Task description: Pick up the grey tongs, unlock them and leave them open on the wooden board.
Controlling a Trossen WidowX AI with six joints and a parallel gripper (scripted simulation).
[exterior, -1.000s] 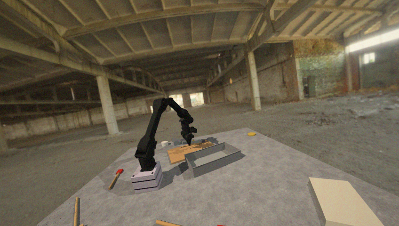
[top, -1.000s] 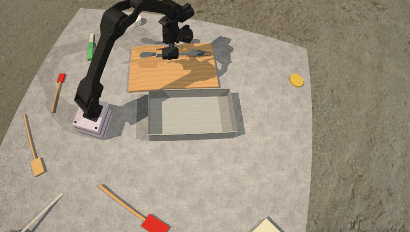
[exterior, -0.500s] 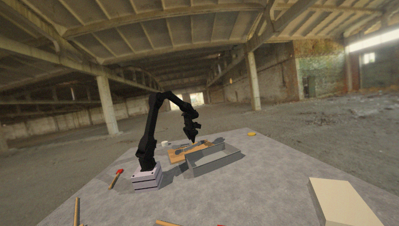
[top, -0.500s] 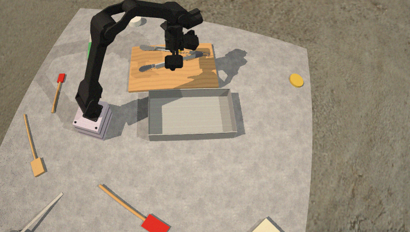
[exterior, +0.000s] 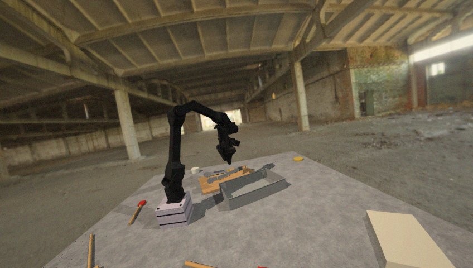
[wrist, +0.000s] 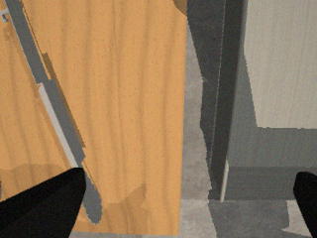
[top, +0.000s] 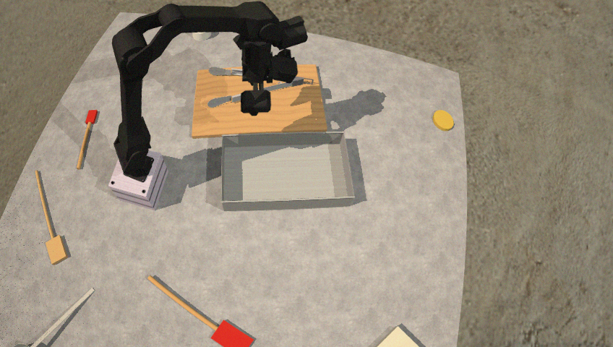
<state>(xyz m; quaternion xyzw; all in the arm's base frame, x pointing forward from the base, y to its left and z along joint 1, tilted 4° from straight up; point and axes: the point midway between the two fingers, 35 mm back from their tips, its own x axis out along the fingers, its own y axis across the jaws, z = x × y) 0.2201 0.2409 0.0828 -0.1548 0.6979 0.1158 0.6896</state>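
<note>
The grey tongs (top: pixel 219 101) (exterior: pixel 212 180) (wrist: pixel 61 109) lie spread open in a V on the wooden board (top: pixel 232 122) (exterior: pixel 208 189) (wrist: pixel 134 124), hinge end to the right in the top view. The arm partly covers them there; the wrist view shows mainly one tongs arm. My gripper (top: pixel 254 112) (exterior: pixel 229 163) (wrist: pixel 190 180) is open and empty, pointing down above the board and the side of the roasting tin (top: pixel 288 205) (exterior: pixel 255 198) (wrist: pixel 230 74). It is clear of the tongs. The tin stands beside the board with nothing across it.
A yellow disc (top: pixel 442 119) (exterior: pixel 298 159) lies near the far right edge. A white round thing (top: pixel 201 35) (exterior: pixel 194 170) stands behind the board. A red-headed spatula (top: pixel 91 116) (exterior: pixel 141 203) lies beside my base. A cream block (top: pixel 399 338) (exterior: pixel 405 235) and another red-headed spatula (top: pixel 232 334) lie at the front.
</note>
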